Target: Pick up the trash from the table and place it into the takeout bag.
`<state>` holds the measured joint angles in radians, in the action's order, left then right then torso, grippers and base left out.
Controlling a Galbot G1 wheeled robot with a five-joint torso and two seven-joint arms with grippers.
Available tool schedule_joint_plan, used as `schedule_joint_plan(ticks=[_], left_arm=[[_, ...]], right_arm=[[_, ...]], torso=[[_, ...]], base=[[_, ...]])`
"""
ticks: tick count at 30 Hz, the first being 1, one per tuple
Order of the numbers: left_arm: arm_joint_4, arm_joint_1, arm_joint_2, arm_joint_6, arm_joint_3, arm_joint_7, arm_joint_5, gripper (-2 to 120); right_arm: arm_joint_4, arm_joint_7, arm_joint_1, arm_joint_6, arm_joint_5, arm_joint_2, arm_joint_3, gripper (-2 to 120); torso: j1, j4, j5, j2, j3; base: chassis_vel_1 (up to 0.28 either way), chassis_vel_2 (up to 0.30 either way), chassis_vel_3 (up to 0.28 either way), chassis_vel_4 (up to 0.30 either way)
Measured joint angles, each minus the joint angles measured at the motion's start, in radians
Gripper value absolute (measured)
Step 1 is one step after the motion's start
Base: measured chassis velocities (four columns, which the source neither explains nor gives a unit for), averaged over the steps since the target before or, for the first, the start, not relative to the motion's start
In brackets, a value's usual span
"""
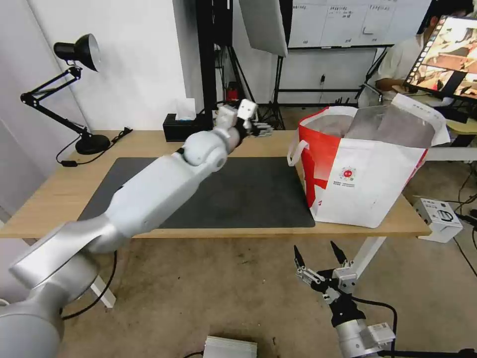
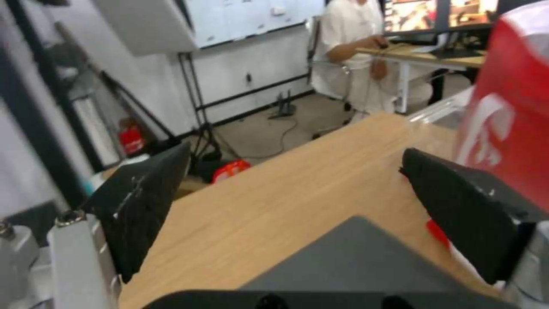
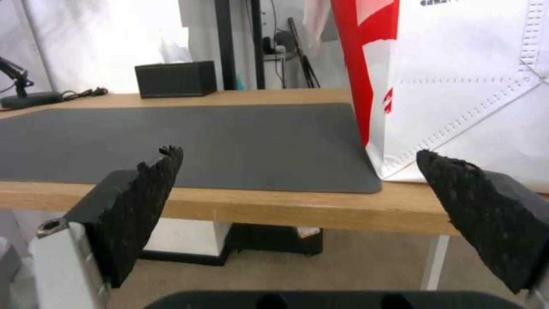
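Left gripper (image 1: 261, 129) is up over the far edge of the table (image 1: 149, 144), fingers spread and holding nothing, just beside the takeout bag (image 1: 367, 174) standing at the right end of the grey mat (image 1: 248, 191). Right gripper (image 1: 318, 258) hangs low before the table's front edge, fingers parted too.

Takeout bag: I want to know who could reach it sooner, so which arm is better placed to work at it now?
Probably the left. The left gripper hangs open above the table, level with the takeout bag and beside its red panel. The right gripper sits open below the table edge, in front of it.
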<state>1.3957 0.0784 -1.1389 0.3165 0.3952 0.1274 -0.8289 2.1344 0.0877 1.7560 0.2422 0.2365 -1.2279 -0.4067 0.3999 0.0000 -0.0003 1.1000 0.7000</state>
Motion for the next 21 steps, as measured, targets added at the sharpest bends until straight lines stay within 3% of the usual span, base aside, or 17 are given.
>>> schedule_joint_plan(ticks=[7, 10, 12, 14, 16, 18, 19, 21], left_arm=[[0.105, 0.111, 0.091, 0.011, -0.107, 0.017, -0.026, 100], [0.216, 0.233, 0.169, 0.025, -0.223, 0.034, -0.027, 100], [0.23, 0.249, 0.177, 0.028, -0.239, 0.038, -0.026, 100], [0.329, 0.381, 0.219, 0.045, -0.351, 0.055, -0.007, 100], [0.369, 0.436, 0.235, 0.047, -0.392, 0.062, 0.001, 100], [0.478, 0.601, 0.261, 0.05, -0.514, 0.088, 0.039, 100], [0.478, 0.601, 0.261, 0.05, -0.514, 0.088, 0.039, 100], [0.537, 0.701, 0.254, 0.051, -0.591, 0.094, 0.074, 100]], right_arm=[[0.0, 0.0, 0.0, 0.0, 0.0, 0.0, 0.0, 100], [0.0, 0.0, 0.0, 0.0, 0.0, 0.0, 0.0, 100], [0.0, 0.0, 0.0, 0.0, 0.0, 0.0, 0.0, 100], [0.0, 0.0, 0.0, 0.0, 0.0, 0.0, 0.0, 100], [0.0, 0.0, 0.0, 0.0, 0.0, 0.0, 0.0, 100], [0.0, 0.0, 0.0, 0.0, 0.0, 0.0, 0.0, 100], [0.0, 0.0, 0.0, 0.0, 0.0, 0.0, 0.0, 100], [0.0, 0.0, 0.0, 0.0, 0.0, 0.0, 0.0, 100]], torso=[[0.0, -0.0001, -0.0001, 0.0, 0.0], [0.0, 0.0001, 0.0, 0.0, 0.0], [0.0, 0.0, 0.0, 0.0, 0.0], [0.0, 0.0, -0.0001, 0.0, 0.0], [0.0, 0.0002, -0.0003, 0.0, 0.0], [0.0, 0.0004, 0.0001, 0.0, 0.0], [0.0, 0.0004, 0.0001, 0.0, 0.0], [0.0, 0.0003, 0.0001, 0.0, 0.0]], base=[[0.0, 0.0, 0.0, 0.0], [0.0, 0.0, 0.0, 0.0], [0.0, 0.0, 0.0, 0.0], [0.0, 0.0, 0.0, 0.0], [0.0, 0.0, 0.0, 0.0], [0.0, 0.0, 0.0, 0.0], [0.0, 0.0, 0.0, 0.0], [0.0, 0.0, 0.0, 0.0]])
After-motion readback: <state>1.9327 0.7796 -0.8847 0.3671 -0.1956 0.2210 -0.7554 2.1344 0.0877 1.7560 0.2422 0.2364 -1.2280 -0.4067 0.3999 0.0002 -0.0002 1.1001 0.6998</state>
